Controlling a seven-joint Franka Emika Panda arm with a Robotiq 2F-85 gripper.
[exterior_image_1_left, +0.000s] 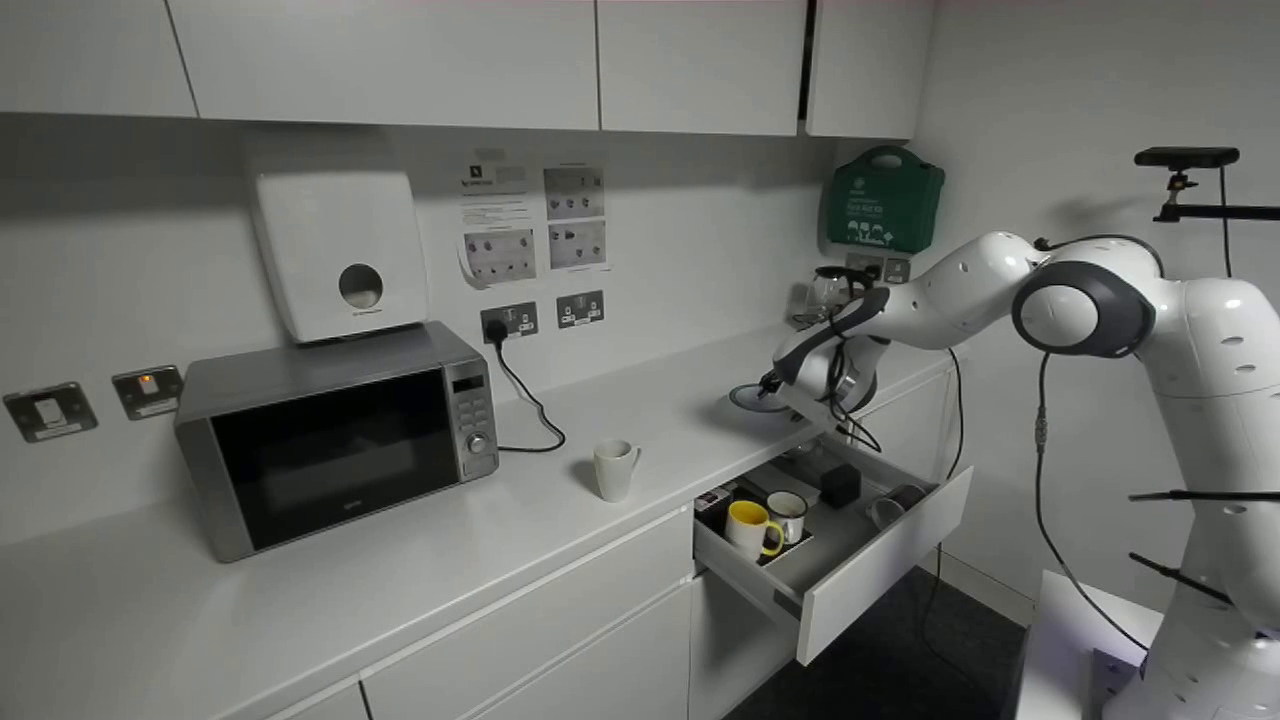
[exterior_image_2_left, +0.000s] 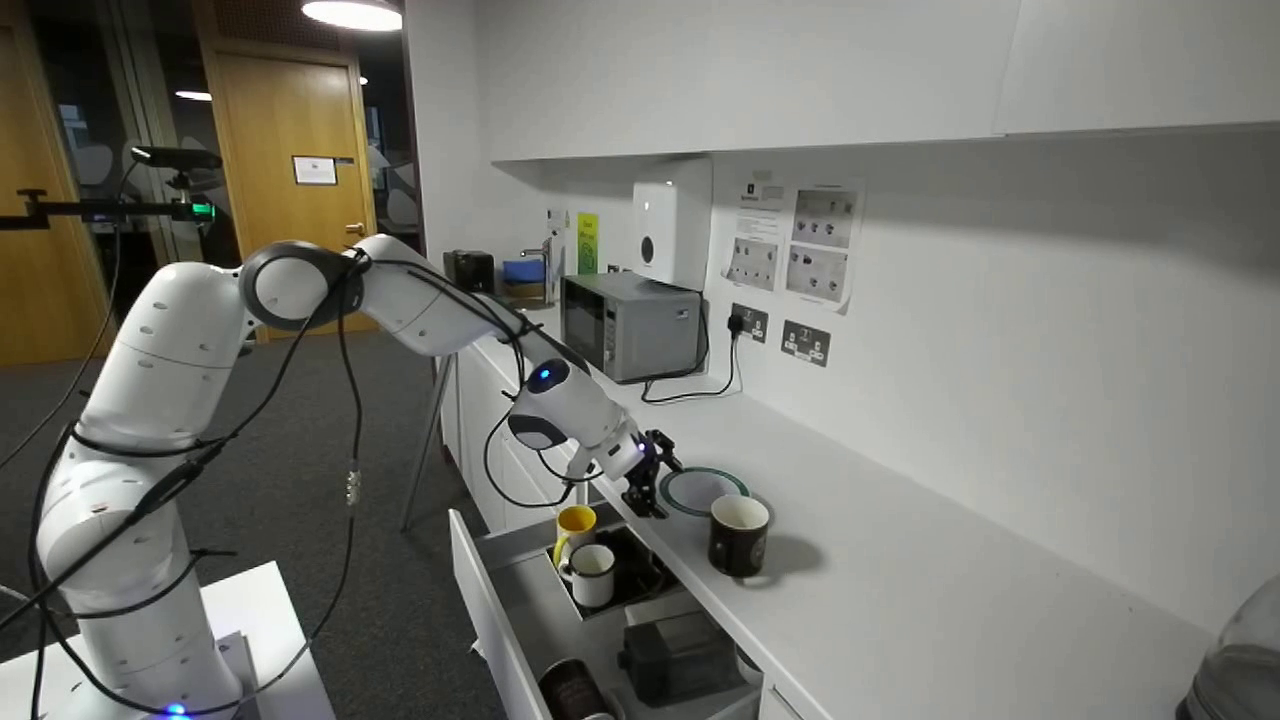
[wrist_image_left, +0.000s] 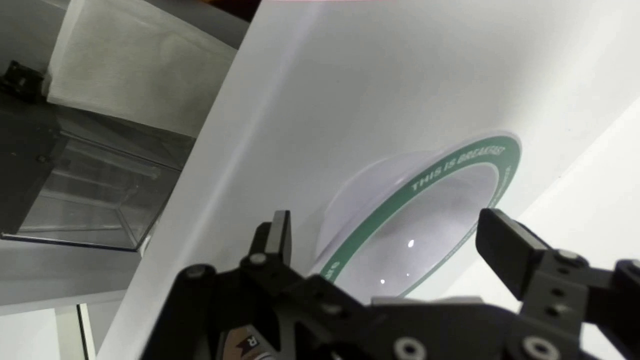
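Arm (exterior_image_2_left: 300, 285): white, bent high at its middle, wrist slanting down to the counter (exterior_image_2_left: 900, 560).
Drawer (exterior_image_2_left: 525, 605): pulled out below the counter's edge, holding several cups.
Tipped mug (exterior_image_2_left: 572, 690): dark, lying on its side in the drawer.
Yellow-lined mug (exterior_image_2_left: 575, 525): upright in the drawer.
Enamel mug (exterior_image_2_left: 593, 575): white with a dark rim, upright just beside the yellow-lined one.
Microwave (exterior_image_2_left: 630, 325): grey, on the counter, well apart from the arm's end.
Pale mug (exterior_image_1_left: 614, 470): upright on the counter, near the microwave in an exterior view.
Gripper (wrist_image_left: 384, 214): jaws spread wide, fingertips low over the counter near its front edge.
Container (exterior_image_2_left: 670, 655): part black, part clear, in the drawer.
Bowl (wrist_image_left: 420, 225): upright on the counter, just ahead of the fingertips; in the wrist view its green rim (lettered THIS IS BREAKFAST) shows in the gap between the jaws, the drawer-side finger outside the rim, the wall-side finger overlapping it; whether either touches, I cannot tell.
Black mug (exterior_image_2_left: 738, 540): upright on the counter, just beside the bowl, pale inside.
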